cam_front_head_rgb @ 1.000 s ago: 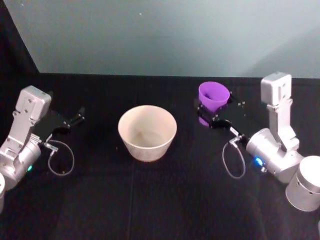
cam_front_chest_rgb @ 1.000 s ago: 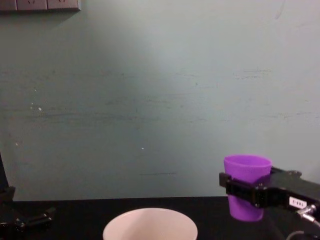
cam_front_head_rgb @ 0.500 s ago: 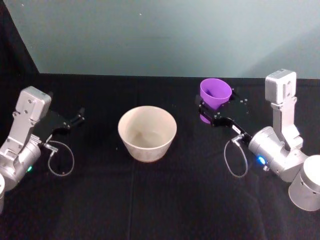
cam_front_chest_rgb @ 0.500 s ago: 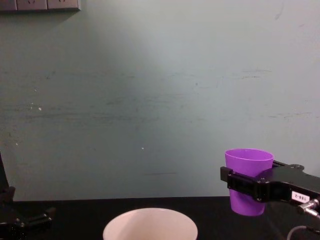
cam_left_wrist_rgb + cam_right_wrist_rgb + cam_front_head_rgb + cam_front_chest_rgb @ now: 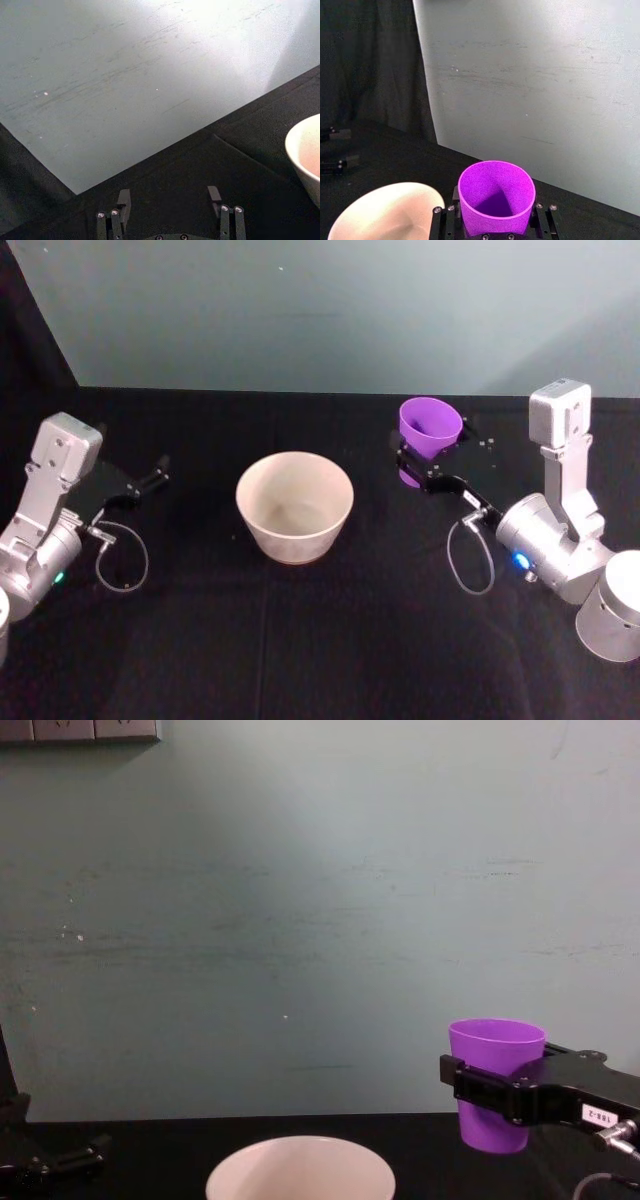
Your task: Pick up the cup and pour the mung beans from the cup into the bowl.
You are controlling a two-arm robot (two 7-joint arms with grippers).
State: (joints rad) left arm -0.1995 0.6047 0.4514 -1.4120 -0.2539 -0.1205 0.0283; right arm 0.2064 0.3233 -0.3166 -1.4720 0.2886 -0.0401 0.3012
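Purple cup, pinched upright in my right gripper, has risen slightly, right of the bowl. I judge the lift done; transfer to the bowl follows. Left gripper parked, fingers spread.

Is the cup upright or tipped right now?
Upright: the cup shows a level rim, mouth up, gripped by the right end effector.
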